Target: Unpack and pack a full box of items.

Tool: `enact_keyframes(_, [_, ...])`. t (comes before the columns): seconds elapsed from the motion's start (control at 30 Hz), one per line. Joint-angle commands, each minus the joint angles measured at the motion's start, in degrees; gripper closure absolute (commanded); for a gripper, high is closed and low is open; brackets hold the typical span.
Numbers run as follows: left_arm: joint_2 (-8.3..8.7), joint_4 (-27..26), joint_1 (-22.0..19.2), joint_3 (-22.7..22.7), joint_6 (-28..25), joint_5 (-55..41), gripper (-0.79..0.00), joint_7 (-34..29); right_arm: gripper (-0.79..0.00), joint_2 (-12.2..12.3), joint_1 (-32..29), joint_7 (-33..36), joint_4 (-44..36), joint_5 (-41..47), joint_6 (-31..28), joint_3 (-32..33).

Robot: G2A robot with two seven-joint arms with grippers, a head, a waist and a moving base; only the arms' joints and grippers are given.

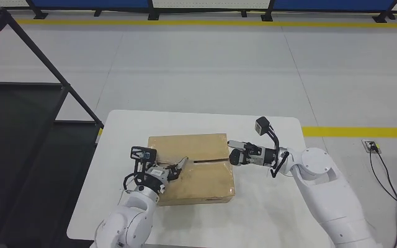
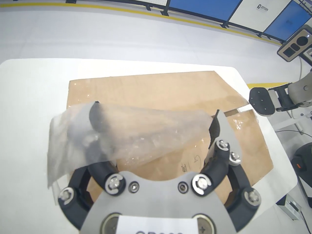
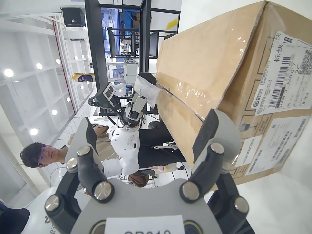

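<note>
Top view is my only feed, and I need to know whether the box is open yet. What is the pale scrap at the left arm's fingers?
Observer: It is a loose strip of clear tape. It clings to one of the left gripper's fingers, and they are spread apart.
Operator: Are the flaps up?
Observer: No. The box flaps lie flat, and glossy patches of tape cover the cardboard beside the seam.
Operator: And the right gripper?
Observer: The right gripper is open at the end of the seam. It is next to a side wall with shipping labels. I cannot tell if it touches the box.
</note>
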Motion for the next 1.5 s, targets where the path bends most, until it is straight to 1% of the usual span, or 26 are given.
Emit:
enact_keyframes(0.0, [0.04, 0.13, -0.24, -0.1, -0.75, -0.25, -0.785, -1.02, -0.785, 0.06, -0.16, -0.2, -0.18, 0.02, 0.11, 0.04])
enact_keyframes(0.27, [0.17, 0.19, 0.58, -1.23, -1.65, -1.43, -0.785, -2.03, -0.785, 0.27, -0.72, -0.71, -1.02, -0.12, 0.55, -0.12])
enact_keyframes(0.5, [0.16, -0.44, 1.25, -1.44, -2.21, -2.35, -0.785, -1.22, -0.785, 0.29, -0.81, -1.31, -1.67, 0.24, 0.53, -0.57])
enact_keyframes(0.63, [0.13, -1.11, 1.34, 0.12, -2.93, 0.02, -0.785, -0.59, -0.785, 0.19, -0.76, -1.83, -1.92, 0.1, 0.57, -1.36])
enact_keyframes(0.77, [0.03, -2.7, 1.62, 1.69, -2.35, 2.84, -0.785, 0.44, -0.785, 0.16, -0.91, -2.66, -2.05, -0.09, 0.62, -1.79])
enact_keyframes(0.9, [-0.04, -3.64, 1.22, 2.72, -2.02, 5.08, -0.785, 0.04, -0.785, 0.22, -1.28, -3.08, -2.26, 0.05, 0.55, -1.77])
enact_keyframes(1.23, [-0.39, -4.25, 0.13, 5.0, -0.02, 9.58, -0.785, -0.54, -0.785, 0.82, -2.55, -2.43, -2.12, 0.18, -0.13, -0.28])
enact_keyframes(1.47, [-0.78, -4.56, -1.12, 8.45, 0.03, 14.51, -0.785, -0.67, -0.785, 1.29, -2.85, -1.48, -1.8, 0.68, -0.46, 1.1])
